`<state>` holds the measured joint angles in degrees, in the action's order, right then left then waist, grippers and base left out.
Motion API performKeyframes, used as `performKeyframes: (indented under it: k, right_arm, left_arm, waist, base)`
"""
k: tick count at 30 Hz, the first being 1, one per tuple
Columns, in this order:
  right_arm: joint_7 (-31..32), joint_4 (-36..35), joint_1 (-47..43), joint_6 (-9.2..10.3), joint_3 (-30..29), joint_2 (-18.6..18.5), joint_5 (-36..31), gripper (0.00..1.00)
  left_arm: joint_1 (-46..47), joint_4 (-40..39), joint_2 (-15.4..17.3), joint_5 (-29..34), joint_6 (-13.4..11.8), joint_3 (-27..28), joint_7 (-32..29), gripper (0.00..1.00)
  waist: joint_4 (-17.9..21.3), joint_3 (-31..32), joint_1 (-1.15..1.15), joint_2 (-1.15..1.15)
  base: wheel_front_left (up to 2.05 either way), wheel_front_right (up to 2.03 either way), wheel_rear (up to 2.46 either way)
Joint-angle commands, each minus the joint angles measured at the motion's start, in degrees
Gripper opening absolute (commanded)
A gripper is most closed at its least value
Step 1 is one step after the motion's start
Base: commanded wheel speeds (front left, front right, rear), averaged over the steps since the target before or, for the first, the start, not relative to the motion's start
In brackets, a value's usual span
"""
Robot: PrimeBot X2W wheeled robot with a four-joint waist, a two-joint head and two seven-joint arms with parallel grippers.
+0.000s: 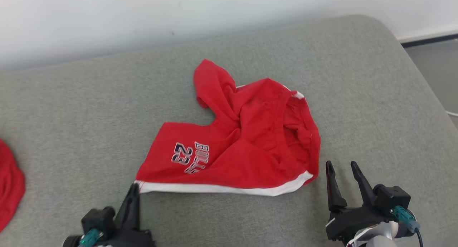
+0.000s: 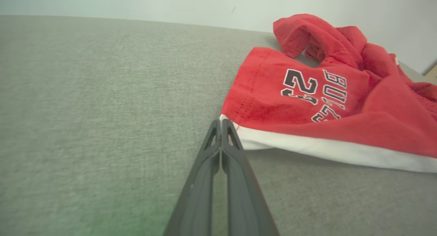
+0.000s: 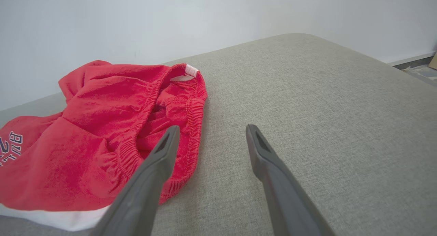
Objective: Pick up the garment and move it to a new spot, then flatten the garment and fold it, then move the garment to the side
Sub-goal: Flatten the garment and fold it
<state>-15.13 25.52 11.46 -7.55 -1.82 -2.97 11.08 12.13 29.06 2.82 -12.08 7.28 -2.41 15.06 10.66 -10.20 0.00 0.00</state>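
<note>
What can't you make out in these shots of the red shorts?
- Left wrist view: the left gripper, jaws shut at the white hem corner of the red shorts, hides whether cloth is pinched.
- Head view: red cloth at the left edge is cut off; unidentifiable.
- Right wrist view: the print is cut by the left edge.

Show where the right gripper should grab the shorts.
Grip the red shorts at the right end of the white trim, by the waistband. Come in low from the robot's side with the open right gripper: that edge lies flat facing it; the left gripper is shut at the opposite corner.
</note>
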Motion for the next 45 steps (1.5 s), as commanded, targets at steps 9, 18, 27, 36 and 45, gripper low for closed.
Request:
performKeyframes:
  k: [9, 18, 27, 36, 45]
  right_arm:
    - [0.0, 0.8, -3.2, 0.13, 0.6, 0.1, 0.8, 1.0]
    - [0.0, -0.1, -5.5, 0.13, 2.9, 0.1, 0.7, 1.0]
    - [0.0, -0.9, -7.2, 0.13, 4.6, 0.1, 0.3, 1.0]
    - [0.0, -0.9, -9.3, 0.13, 6.3, 0.1, -1.8, 1.0]
    - [0.0, -0.1, -9.7, 0.13, 8.8, 0.1, -2.5, 1.0]
  left_arm:
    - [-7.0, 0.3, 0.1, 0.8, -1.9, 5.5, 0.2, 0.0]
    - [-10.6, -1.3, 0.1, 1.0, -2.7, 6.1, 0.2, 1.0]
    - [-14.7, -5.9, 0.1, 0.8, -2.4, 5.9, 0.2, 1.0]
    - [-17.0, -8.2, 0.1, 2.5, -2.5, 5.3, 0.2, 1.0]
    - [-16.7, -8.3, 0.1, 2.2, -2.4, 4.7, 0.2, 1.0]
  waist:
    - [-5.0, 6.5, 0.0, 0.0]
    - [-6.2, 9.7, 0.0, 0.0]
    - [-5.9, 11.9, 0.0, 0.0]
    - [-6.2, 13.0, 0.0, 0.0]
    - [-6.9, 12.5, 0.0, 0.0]
  base:
    - [0.0, 0.0, 0.0]
    - [0.0, 0.0, 0.0]
    - [0.0, 0.0, 0.0]
    - [0.0, 0.0, 0.0]
    - [0.0, 0.0, 0.0]
